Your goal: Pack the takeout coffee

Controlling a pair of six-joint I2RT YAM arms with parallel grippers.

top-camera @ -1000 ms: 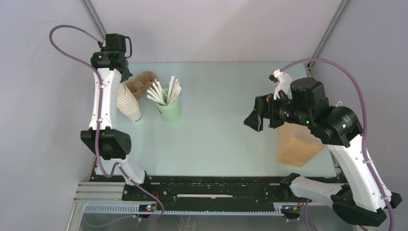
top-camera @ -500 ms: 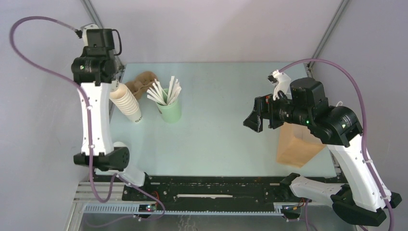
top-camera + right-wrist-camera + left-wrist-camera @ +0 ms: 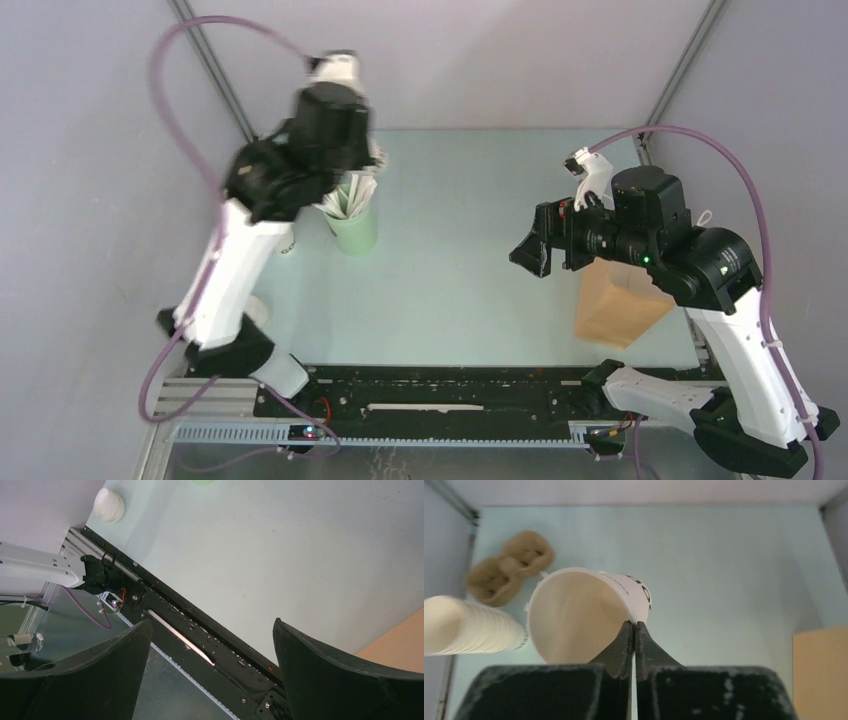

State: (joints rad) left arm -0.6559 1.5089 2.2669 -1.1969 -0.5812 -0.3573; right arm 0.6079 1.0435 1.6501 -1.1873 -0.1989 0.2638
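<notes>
1. One brown paper bag (image 3: pixel 612 308), near right of the table (image 3: pixel 470 190), partly under my right arm; its inside is out of sight.
2. One stack of cream cups (image 3: pixel 471 625), nested, far left, just beside a brown pulp cup carrier (image 3: pixel 509 570).
3. One pale green cup (image 3: pixel 353 233), upright, holding white sticks (image 3: pixel 343 203).
4. One takeout coffee cup (image 3: pixel 579 612), lidless and empty, tipped sideways in the air over the table. My left gripper (image 3: pixel 633 629) pinches its wall at the rim, fingers almost touching.
5. My right gripper (image 3: pixel 210 627): spread wide, holding nothing.
</notes>
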